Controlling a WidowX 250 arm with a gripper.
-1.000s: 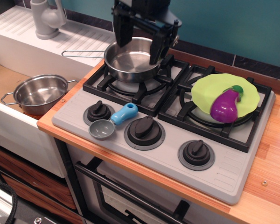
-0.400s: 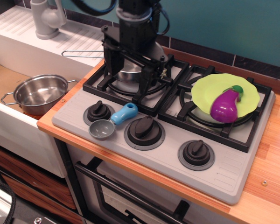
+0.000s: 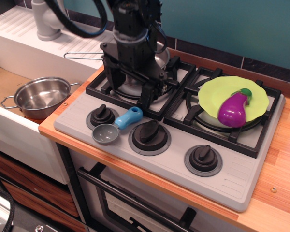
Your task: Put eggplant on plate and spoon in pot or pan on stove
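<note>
A: Where's the short toy spoon with the grey round bowl and chunky light-blue handle [image 3: 118, 125]?

B: Flat on the grey toy cooktop with black burner grates [image 3: 241, 179], between two black knobs, handle tip aimed at 2 o'clock. My gripper [image 3: 126, 93] hangs just above that tip, jaws spread, holding nothing.

A: Risks?

B: Handle is smooth, rounded plastic; an off-centre pinch could squirt it out. The left finger sits close to the grate bars at 12 o'clock and could snag.

A: Rest?

B: Shiny steel pan with a thin wire handle [image 3: 160, 57] sits behind my arm, mostly hidden. Glossy purple eggplant [image 3: 233, 109] is already on the thin lime-green plate [image 3: 217, 93].
</note>
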